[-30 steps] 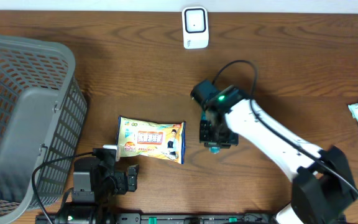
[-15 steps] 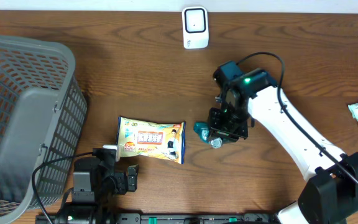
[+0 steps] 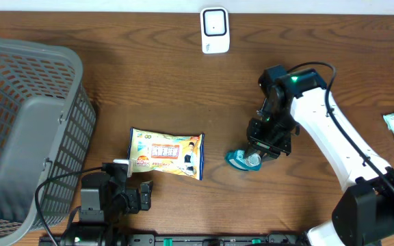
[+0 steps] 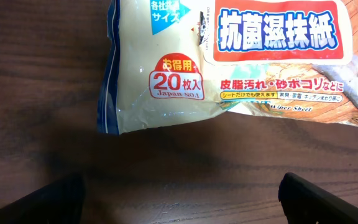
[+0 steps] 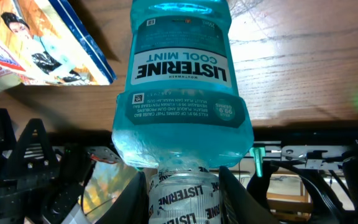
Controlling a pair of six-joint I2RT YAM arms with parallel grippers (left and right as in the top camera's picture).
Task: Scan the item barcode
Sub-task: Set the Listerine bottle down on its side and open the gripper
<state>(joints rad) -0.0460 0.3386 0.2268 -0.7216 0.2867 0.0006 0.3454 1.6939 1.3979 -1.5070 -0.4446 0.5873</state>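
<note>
Grained wood table (image 3: 149, 82); glossy clear plastic mouthwash bottle (image 5: 182, 81); shiny crinkled plastic wipes pack (image 4: 229, 68); matt plastic basket (image 3: 19, 137)

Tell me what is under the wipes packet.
The wipes packet lies flat, print side up, on the wooden table, which shows bare all around it. The packet's underside and the patch of table beneath it are covered and cannot be seen.

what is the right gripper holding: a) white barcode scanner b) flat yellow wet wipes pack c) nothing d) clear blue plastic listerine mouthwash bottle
d: the right gripper is closed on the cap end of the clear blue plastic Listerine mouthwash bottle.
</note>
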